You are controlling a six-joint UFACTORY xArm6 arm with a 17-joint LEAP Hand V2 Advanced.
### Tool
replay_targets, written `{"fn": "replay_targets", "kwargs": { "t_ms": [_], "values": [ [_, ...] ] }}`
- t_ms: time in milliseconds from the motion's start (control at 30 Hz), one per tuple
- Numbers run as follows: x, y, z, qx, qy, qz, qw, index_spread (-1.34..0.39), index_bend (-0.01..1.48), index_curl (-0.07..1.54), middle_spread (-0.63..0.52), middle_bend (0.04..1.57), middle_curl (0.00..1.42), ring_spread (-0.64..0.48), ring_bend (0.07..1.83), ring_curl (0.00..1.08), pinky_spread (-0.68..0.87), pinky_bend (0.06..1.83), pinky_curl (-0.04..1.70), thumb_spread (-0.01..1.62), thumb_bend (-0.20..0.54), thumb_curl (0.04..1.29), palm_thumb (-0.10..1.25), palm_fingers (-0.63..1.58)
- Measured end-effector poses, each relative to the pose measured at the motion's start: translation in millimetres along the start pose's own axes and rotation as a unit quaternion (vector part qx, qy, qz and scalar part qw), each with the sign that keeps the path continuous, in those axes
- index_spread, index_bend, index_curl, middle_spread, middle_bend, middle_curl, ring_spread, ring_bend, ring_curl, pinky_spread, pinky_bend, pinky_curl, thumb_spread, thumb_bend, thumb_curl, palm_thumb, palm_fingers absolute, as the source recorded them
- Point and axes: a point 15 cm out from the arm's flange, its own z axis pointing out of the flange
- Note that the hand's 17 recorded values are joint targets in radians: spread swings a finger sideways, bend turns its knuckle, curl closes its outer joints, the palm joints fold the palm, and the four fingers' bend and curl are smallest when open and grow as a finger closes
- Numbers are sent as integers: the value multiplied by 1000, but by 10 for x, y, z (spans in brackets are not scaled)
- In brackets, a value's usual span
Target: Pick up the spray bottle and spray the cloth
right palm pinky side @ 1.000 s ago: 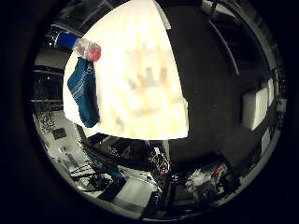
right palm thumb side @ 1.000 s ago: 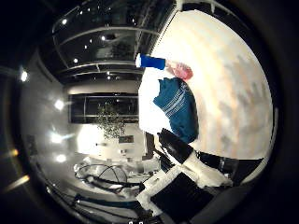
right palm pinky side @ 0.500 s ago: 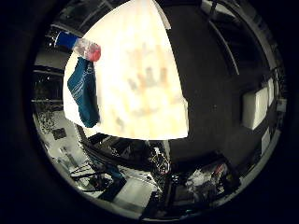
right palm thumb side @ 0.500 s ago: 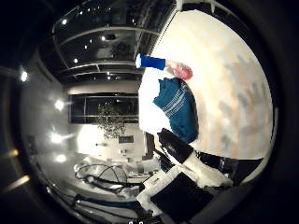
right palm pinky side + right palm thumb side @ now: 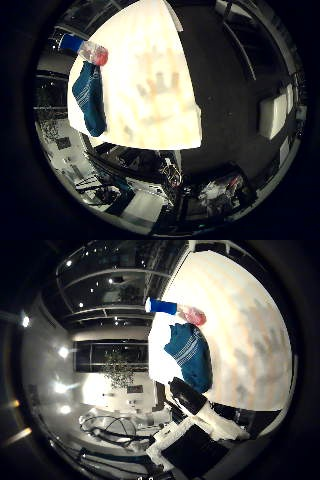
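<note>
The spray bottle has a blue end and a clear body with red in it. It is near one edge of the white table; whether it stands or lies I cannot tell. Right beside it lies the teal striped cloth, crumpled and close to the same edge. Both look small, so my hand is well above and away from them. A white and black part of my hand reaches in at the edge of the thumb side view, holding nothing. Its shadow on the table shows spread, straight fingers.
Dark floor surrounds the table. A white box stands on the floor off to one side. Past the table edge near the cloth are cluttered equipment and a potted plant by a lit wall.
</note>
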Motion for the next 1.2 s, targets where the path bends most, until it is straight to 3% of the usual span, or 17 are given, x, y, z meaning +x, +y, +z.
{"fn": "replay_targets", "kwargs": {
  "t_ms": [633,967,1200],
  "values": [
    [12,0,35,-1,-5,3,1000,-271,152,266,131,236,352,213,280,279,386,323,317,1071,-23,350,618,132],
    [156,-71,410,-23,-2,8,1000,-262,136,249,129,259,355,213,306,285,387,344,321,1064,-26,346,605,106],
    [-67,-250,712,-10,-51,0,999,-263,142,239,128,248,348,206,328,286,379,378,327,1052,-28,328,569,69]
  ]
}}
